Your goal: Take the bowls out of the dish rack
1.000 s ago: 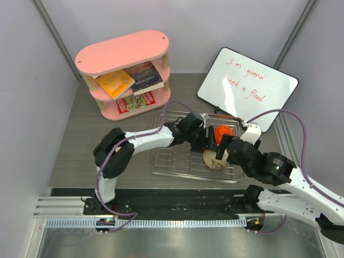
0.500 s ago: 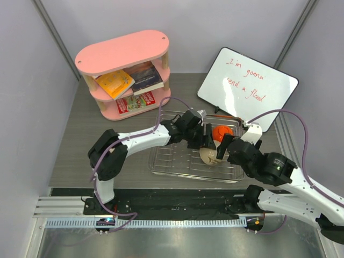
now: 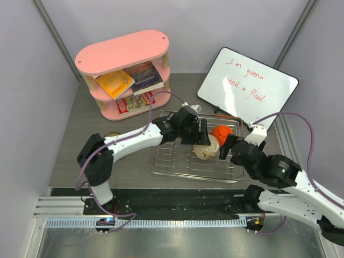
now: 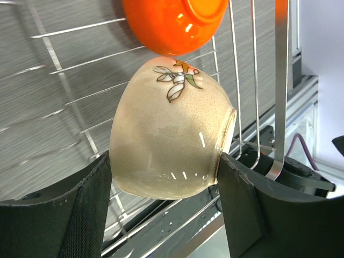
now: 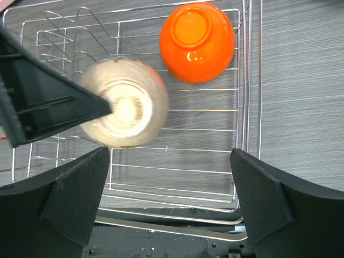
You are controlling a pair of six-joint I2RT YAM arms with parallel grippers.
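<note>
My left gripper (image 3: 206, 142) is shut on a cream bowl (image 4: 169, 142) with a flower print and holds it above the silver wire dish rack (image 3: 177, 161). The same cream bowl (image 5: 123, 110) shows bottom-up in the right wrist view, blurred. An orange-red bowl (image 3: 222, 132) lies upside down in the rack's back right corner; it also shows in the right wrist view (image 5: 197, 40) and the left wrist view (image 4: 172, 24). My right gripper (image 5: 169, 201) is open and empty, hovering over the rack's near right part.
A pink oval shelf (image 3: 124, 72) with books stands at the back left. A whiteboard (image 3: 247, 88) with red writing leans at the back right, just behind the rack. A small round thing (image 3: 112, 134) lies on the table by the shelf.
My left gripper has lifted the cream bowl off the rack and carried it a little up and to the left. The left arm has drawn back. The right arm has barely moved.
</note>
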